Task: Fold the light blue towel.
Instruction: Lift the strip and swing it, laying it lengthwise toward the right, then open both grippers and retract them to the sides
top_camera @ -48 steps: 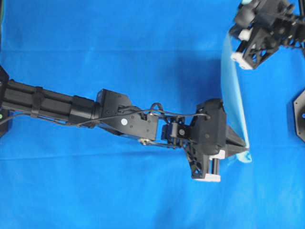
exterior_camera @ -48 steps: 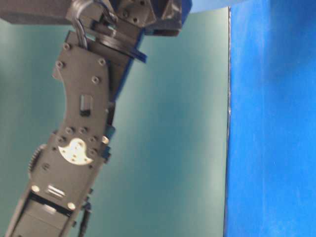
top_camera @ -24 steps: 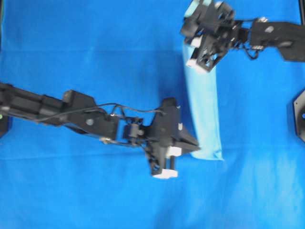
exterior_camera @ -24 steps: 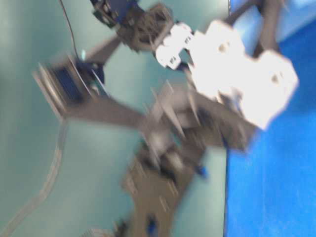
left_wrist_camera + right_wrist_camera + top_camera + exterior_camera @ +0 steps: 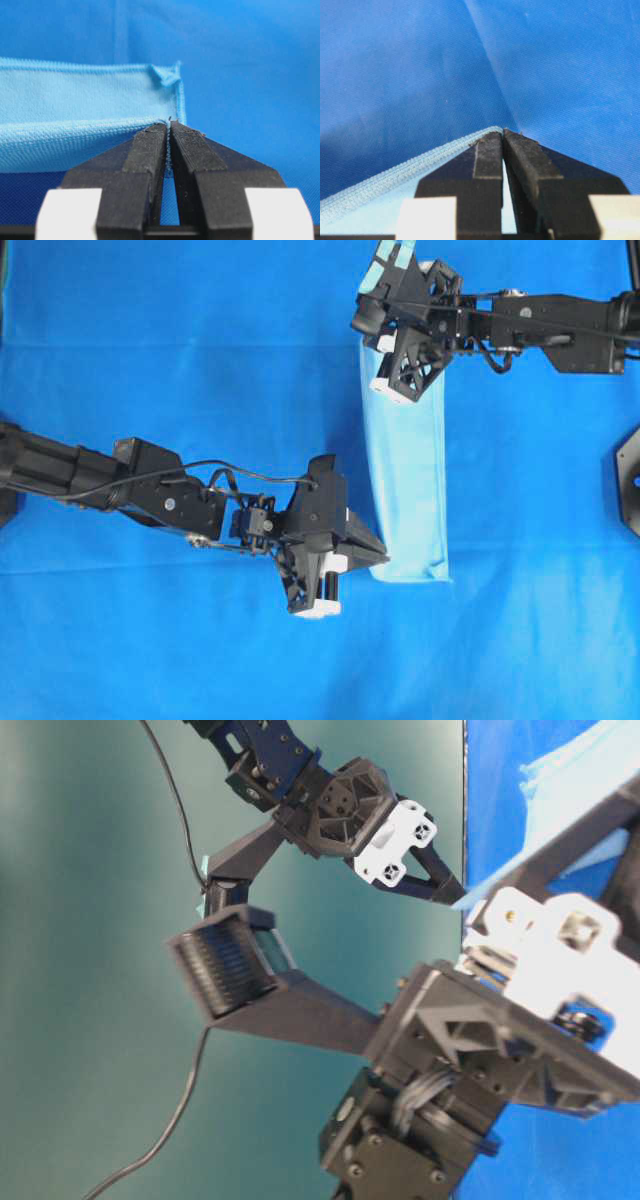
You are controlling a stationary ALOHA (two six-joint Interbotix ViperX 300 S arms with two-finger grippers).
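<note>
- Grip first: left gripper [image 5: 383, 558] clamped on the near-left corner of the light blue towel [image 5: 408, 480], hem pinched between both fingertips [image 5: 150, 137] in the left wrist view; best kept pinched until that corner is laid flat
- Best carried level with the far corner, so the fold line stays straight rather than skewed
- Worth lowering both corners together, to avoid a wrinkle running down the strip
- Towel itself: long narrow pale blue strip, already doubled over by the look of it, lying on the darker blue table covering [image 5: 180, 350] between the two grippers
- Lower end of the towel just right of the left gripper, squared off, with a small curled corner showing in the left wrist view
- Surface soft and finely woven, with a thin stitched hem along the edge
- Upper end of the towel lifted off the covering, judging by the table-level view
- Right gripper [image 5: 378, 360] at the towel's far end, likewise clenched on the hem, edge caught between its fingertips [image 5: 487, 145] in the right wrist view
- Release probably safest only once both ends rest on the covering
</note>
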